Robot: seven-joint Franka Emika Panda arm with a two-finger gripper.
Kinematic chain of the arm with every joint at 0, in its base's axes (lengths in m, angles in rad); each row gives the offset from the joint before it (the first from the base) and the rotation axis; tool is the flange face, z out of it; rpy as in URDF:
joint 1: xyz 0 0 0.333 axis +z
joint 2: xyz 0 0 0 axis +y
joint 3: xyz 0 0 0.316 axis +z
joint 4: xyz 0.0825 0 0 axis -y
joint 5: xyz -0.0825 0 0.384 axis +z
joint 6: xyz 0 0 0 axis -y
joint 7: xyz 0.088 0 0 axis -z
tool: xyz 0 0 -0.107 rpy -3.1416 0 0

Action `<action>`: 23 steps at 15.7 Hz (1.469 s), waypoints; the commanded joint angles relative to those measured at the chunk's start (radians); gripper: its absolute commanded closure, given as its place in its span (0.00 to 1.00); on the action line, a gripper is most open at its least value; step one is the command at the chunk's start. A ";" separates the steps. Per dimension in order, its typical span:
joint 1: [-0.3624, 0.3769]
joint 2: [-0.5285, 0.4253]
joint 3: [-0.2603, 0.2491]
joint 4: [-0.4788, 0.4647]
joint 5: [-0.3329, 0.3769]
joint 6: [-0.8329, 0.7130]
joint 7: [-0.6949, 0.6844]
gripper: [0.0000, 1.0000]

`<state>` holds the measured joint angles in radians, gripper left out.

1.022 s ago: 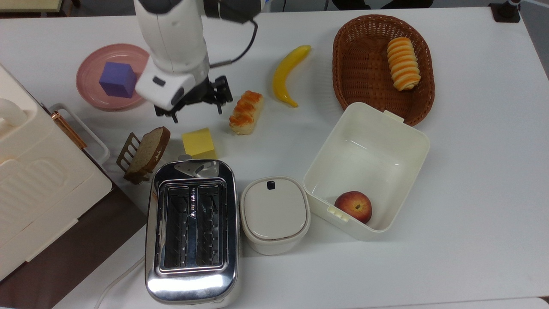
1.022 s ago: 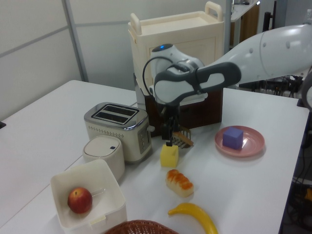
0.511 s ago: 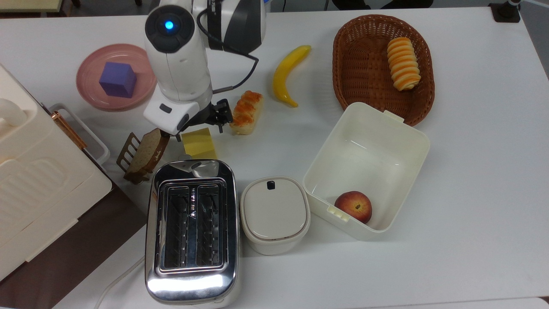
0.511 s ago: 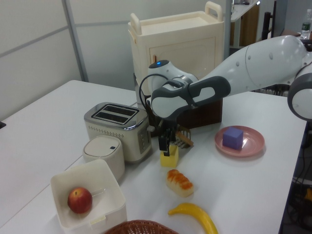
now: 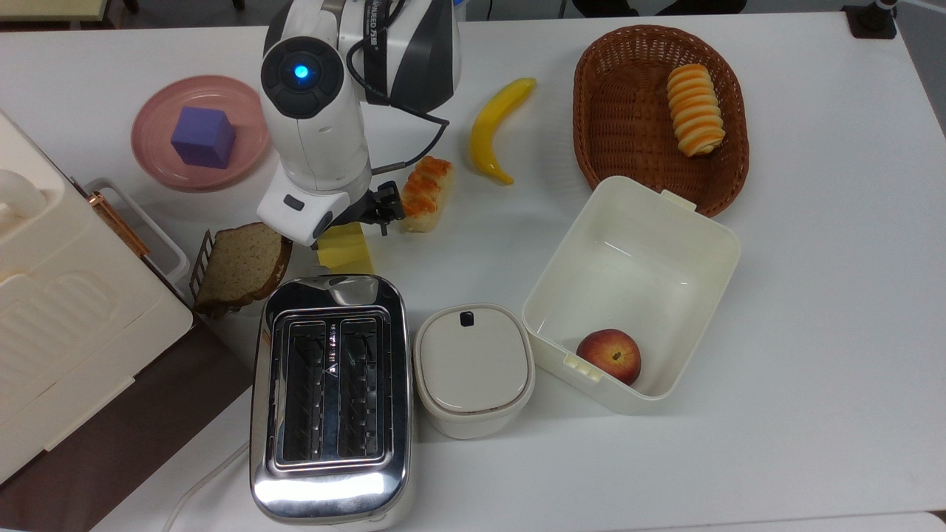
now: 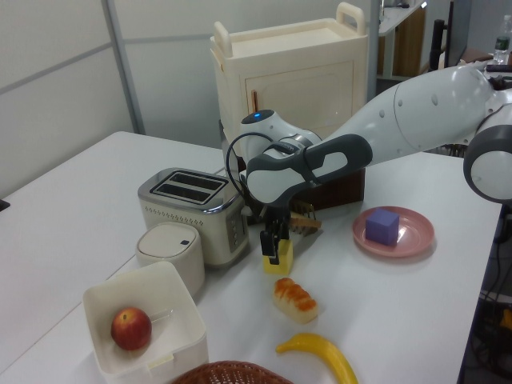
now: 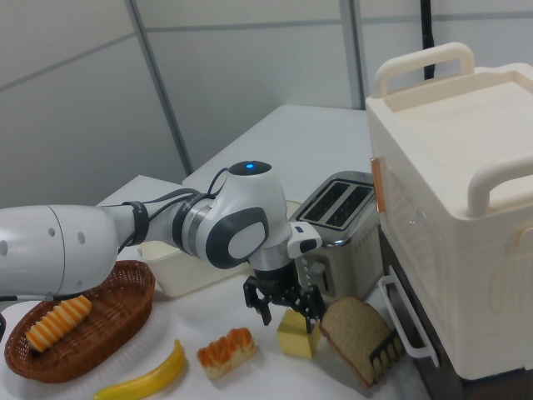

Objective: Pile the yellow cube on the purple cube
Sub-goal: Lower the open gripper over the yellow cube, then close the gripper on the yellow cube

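The end effector [image 6: 274,245] has dropped over the last second and now straddles the yellow cube [image 6: 280,258], fingers apart either side, so the grasp looks imminent. That matte, foam-like block sits mid-bench beside the chrome toaster [image 6: 194,210]. Farther off, toward the bench's far edge, the soft-edged purple cube [image 6: 382,226] waits on a glossy pink plate [image 6: 416,240].
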<state>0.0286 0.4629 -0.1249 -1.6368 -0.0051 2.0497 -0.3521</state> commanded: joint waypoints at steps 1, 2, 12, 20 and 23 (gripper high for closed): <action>0.019 0.008 -0.018 0.000 -0.001 0.053 0.015 0.00; 0.019 0.008 -0.018 0.000 -0.001 0.053 0.015 0.00; 0.020 0.005 -0.019 0.005 0.001 0.052 0.015 0.33; 0.025 -0.009 -0.018 0.005 0.001 0.041 0.048 0.78; 0.028 -0.064 -0.016 0.011 0.010 -0.035 0.064 0.78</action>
<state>0.0325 0.4629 -0.1265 -1.6243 -0.0050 2.0837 -0.3215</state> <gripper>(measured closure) 0.476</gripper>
